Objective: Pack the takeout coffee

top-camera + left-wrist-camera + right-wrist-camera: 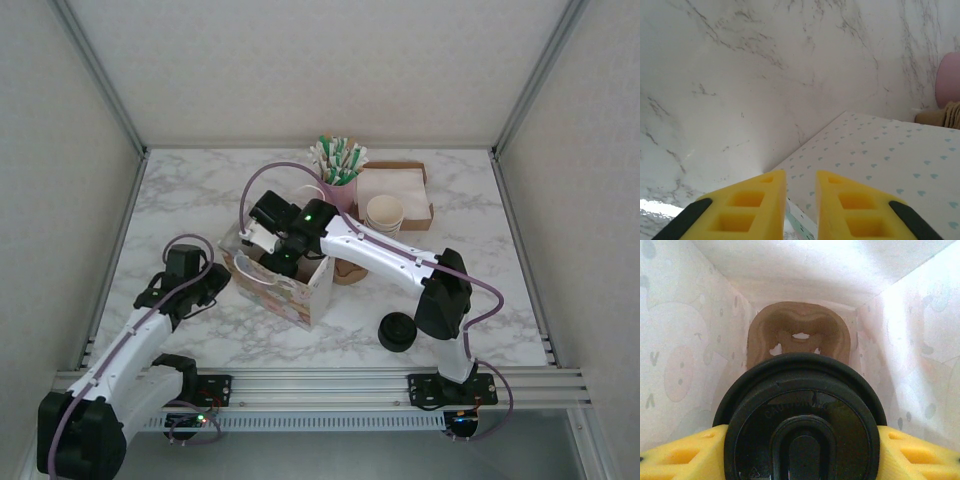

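The takeout coffee [800, 405] shows its round black lid from above, low inside the patterned paper bag [290, 290]. My right gripper [800, 434] reaches down into the bag and is shut on the cup, one yellow finger [685, 455] on each side of the lid. A brown moulded cup holder [799, 335] lies on the bag's floor just beyond the lid. My left gripper [800, 175] is at the bag's left rim [795, 217], its jaws narrow, with the rim's thin edge running between them. From above it [212, 280] meets the bag's left end.
Behind the bag stand a pink cup of green-and-white sticks [338, 165], a cardboard box of white paper [400, 185] and a stack of lidless cream cups [384, 213]. A pile of black lids [397, 331] sits near the right arm's base. Enclosure walls stand on both sides.
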`<state>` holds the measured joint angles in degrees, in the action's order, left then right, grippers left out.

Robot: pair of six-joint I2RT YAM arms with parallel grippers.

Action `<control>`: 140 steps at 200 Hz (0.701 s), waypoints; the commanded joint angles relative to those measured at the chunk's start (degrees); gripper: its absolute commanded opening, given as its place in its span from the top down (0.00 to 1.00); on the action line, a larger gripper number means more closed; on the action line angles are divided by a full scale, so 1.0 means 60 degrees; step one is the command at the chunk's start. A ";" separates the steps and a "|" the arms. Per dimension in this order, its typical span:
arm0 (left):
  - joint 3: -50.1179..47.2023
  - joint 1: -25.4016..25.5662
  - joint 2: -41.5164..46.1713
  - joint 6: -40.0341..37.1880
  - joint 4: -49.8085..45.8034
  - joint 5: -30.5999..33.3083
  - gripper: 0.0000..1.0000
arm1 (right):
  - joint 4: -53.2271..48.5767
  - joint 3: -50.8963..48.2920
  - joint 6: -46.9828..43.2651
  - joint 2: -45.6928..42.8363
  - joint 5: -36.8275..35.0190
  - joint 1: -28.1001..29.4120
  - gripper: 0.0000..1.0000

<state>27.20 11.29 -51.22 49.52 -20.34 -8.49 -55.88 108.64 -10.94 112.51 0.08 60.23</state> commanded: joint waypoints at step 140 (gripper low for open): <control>0.1311 -0.1230 -0.3696 -0.0660 0.2511 -0.1933 0.85 | 0.0270 -0.0111 -0.0004 0.0189 0.0005 0.0121 0.48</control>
<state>32.56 4.32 -69.41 47.53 -11.03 -13.76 -55.44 108.40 -10.94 112.51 -0.01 60.23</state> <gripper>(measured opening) 0.156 0.641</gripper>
